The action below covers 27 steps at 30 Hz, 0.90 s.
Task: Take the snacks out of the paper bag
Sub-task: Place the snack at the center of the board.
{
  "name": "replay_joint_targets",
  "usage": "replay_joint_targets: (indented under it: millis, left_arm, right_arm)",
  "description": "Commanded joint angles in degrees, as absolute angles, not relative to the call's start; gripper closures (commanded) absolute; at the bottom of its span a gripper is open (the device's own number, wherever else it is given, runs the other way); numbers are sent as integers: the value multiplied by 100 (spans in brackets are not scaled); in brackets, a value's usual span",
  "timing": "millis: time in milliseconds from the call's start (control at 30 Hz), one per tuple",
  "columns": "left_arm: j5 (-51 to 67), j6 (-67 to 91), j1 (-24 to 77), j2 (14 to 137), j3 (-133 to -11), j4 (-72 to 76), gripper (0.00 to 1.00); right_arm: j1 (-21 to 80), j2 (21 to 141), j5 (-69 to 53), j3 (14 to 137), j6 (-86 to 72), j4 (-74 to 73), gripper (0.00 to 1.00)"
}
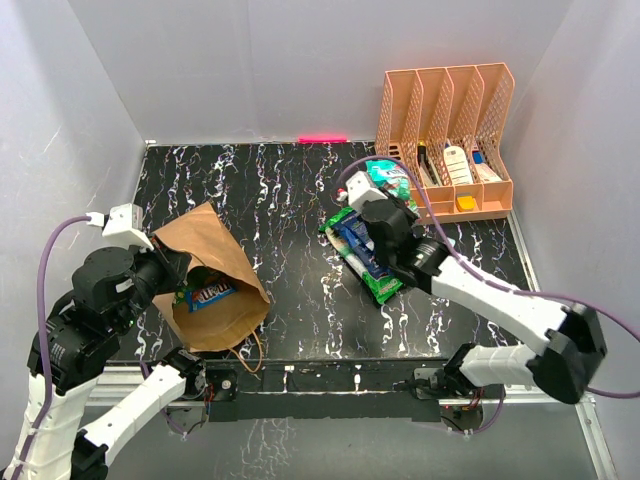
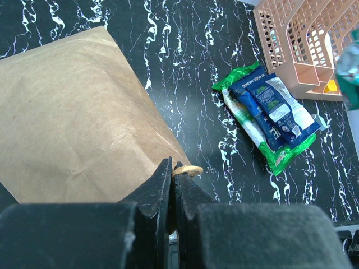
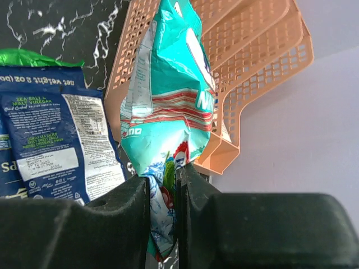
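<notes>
The brown paper bag (image 1: 205,270) lies on the left of the table, its mouth towards the near edge, with a small blue packet (image 1: 210,294) showing inside. My left gripper (image 2: 172,168) is shut on the bag's twisted paper handle (image 2: 188,170); the bag also fills the left of the left wrist view (image 2: 73,117). My right gripper (image 3: 162,179) is shut on a teal-green packet (image 3: 168,95), held up near the orange rack. A dark blue packet (image 1: 357,243) lies on a large green packet (image 1: 378,283) at the table's middle. The small red packet is not in view.
An orange slotted file rack (image 1: 446,140) with small bottles and tubes stands at the back right, just behind my right gripper (image 1: 385,205). Grey walls enclose the table on three sides. A pink strip (image 1: 322,138) lies at the back edge.
</notes>
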<state>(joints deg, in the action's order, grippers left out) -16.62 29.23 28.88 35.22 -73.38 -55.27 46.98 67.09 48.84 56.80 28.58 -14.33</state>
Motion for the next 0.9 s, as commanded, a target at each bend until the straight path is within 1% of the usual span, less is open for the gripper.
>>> replay_joint_targets:
  millis: [0, 200, 333, 433, 567, 867]
  left_arm:
    - [-1735, 2982, 2907, 3543, -7503, -5428, 100]
    - [-1700, 3032, 2908, 3571, -7541, -5367, 100]
    - [-1753, 3016, 2908, 3556, -7543, -5420, 100]
    - [-1783, 3008, 2909, 3517, -7525, -5415, 100]
    - [-1794, 2998, 2909, 3523, -7506, -5439, 100]
    - [-1811, 2962, 2909, 3526, -7462, -5434, 100]
  right_arm:
    - [4412, 7283, 4702, 5706, 3957, -45, 93]
    - [4345, 8200, 5062, 5654, 4072, 537, 93]
    - [4353, 8665, 5263, 5666, 3831, 447, 93]
    - [4362, 8893, 5242, 5641, 3322, 83, 93]
    - [4361, 9118, 5178, 5405, 2992, 27, 93]
    - [4506, 9783, 4546, 5277, 2260, -360, 93]
